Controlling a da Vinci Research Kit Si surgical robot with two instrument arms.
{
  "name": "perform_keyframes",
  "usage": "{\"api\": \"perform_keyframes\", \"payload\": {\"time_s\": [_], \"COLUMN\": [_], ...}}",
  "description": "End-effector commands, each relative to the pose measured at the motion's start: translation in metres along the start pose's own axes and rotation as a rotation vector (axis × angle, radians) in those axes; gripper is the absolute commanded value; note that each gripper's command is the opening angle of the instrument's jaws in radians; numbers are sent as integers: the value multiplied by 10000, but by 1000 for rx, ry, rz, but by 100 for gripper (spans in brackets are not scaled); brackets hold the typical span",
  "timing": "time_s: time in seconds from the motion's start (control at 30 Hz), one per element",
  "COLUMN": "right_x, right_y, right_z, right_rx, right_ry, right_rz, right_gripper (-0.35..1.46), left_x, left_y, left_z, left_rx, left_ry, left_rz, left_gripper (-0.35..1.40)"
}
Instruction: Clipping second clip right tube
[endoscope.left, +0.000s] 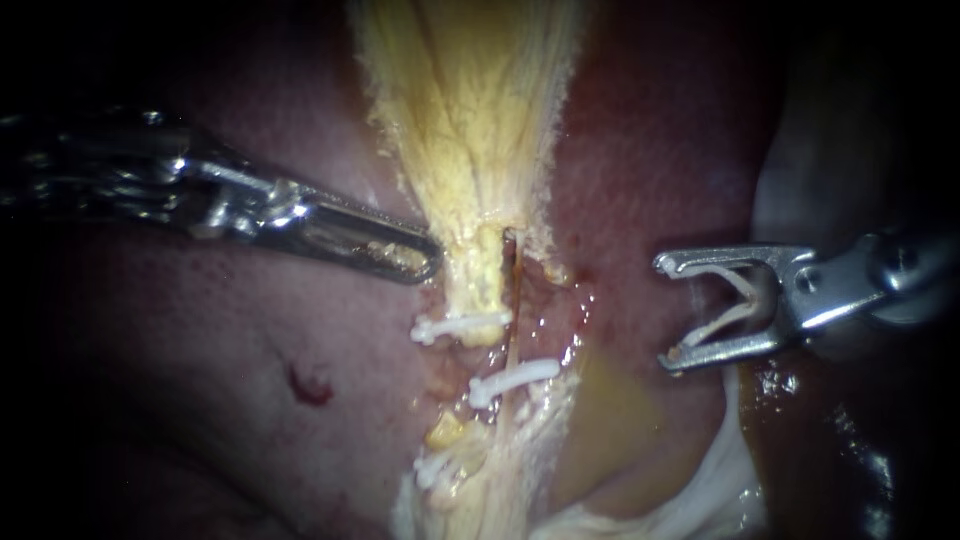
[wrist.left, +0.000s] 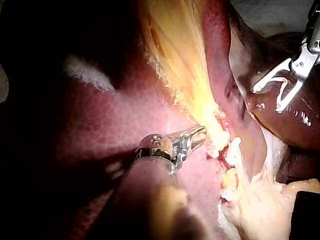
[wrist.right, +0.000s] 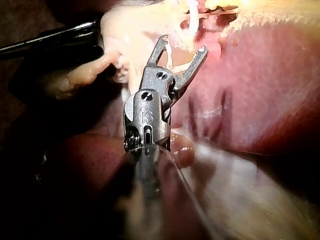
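Note:
A yellow tube (endoscope.left: 482, 280) and a thin tube (endoscope.left: 513, 300) just to its right run down out of a fibrous yellow band (endoscope.left: 470, 100). One white clip (endoscope.left: 460, 325) crosses the yellow tube, another clip (endoscope.left: 512, 380) crosses the thin one lower down, and a third clip (endoscope.left: 445, 465) sits below those. My left instrument (endoscope.left: 425, 262) (wrist.left: 200, 134) has its jaws lying together, the tip against the yellow tube's left edge. My right instrument (endoscope.left: 665, 312) (wrist.left: 267, 97) (wrist.right: 182, 44) stays apart, to the right of the tubes. Its wide-set jaws carry an open white clip (endoscope.left: 735, 300) (wrist.right: 170, 55).
Reddish liver (endoscope.left: 200, 350) surrounds the tubes and bears a small red nick (endoscope.left: 310, 385). A pale yellow-green bulge (endoscope.left: 610, 420) and white tissue (endoscope.left: 700, 500) lie below the right instrument. A dark shaft (wrist.right: 50, 42) lies beside the right instrument in its wrist view.

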Motion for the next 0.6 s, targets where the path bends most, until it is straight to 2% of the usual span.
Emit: {"api": "perform_keyframes", "payload": {"time_s": [0.03,0.13,0.37,0.6], "right_x": [0,0,0,0], "right_y": [0,0,0,0], "right_z": [0,0,0,0], "right_rx": [0,0,0,0], "right_ry": [0,0,0,0], "right_rz": [0,0,0,0], "right_gripper": [50,50,50,50], "left_x": [-2,-7,-30,-46], "left_y": [-1,-2,-5,1], "left_z": [-4,-17,-65,-106], "left_rx": [3,11,-23,-29], "left_ry": [1,5,-11,-63], "left_rz": [0,-3,-16,-34], "left_gripper": [-35,-35,-35,-35]}}
